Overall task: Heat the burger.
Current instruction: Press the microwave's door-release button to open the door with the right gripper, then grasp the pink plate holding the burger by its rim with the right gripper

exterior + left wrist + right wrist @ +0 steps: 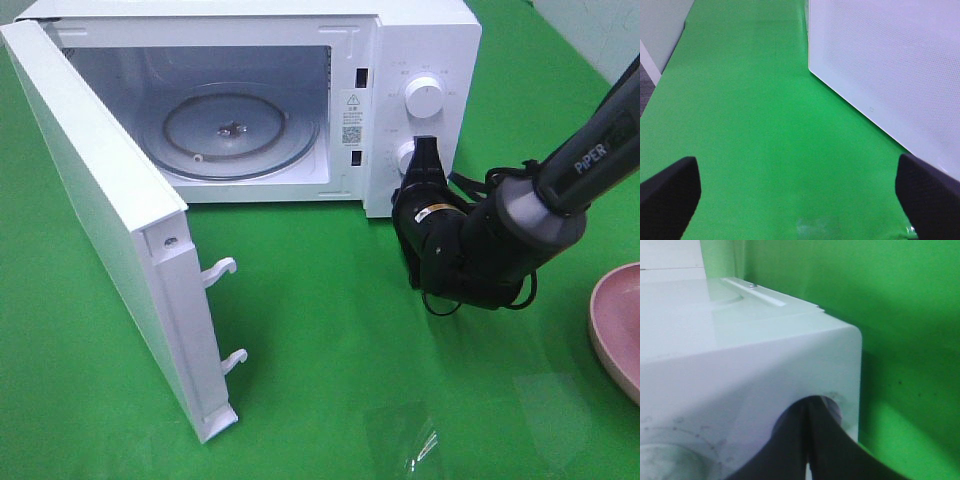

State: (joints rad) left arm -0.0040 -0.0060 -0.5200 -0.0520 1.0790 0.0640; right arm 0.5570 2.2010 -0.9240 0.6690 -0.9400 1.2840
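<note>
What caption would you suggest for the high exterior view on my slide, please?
Open-doored microwave with a bare glass turntable; the shut right gripper at its lower knob, a pink plate alongside.

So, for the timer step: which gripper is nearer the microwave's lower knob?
Right. The right gripper, fingers shut, is at the lower knob; the left gripper hangs beside the door.

The desk (330, 320) is bright green. The microwave (430, 45) is white with a white knob (424, 99), and its door (890, 65) carries a fine dotted mesh. The plate (618, 325) is pink. The right arm (480, 250) is black with a grey band; the left fingers (670, 197) are black.
</note>
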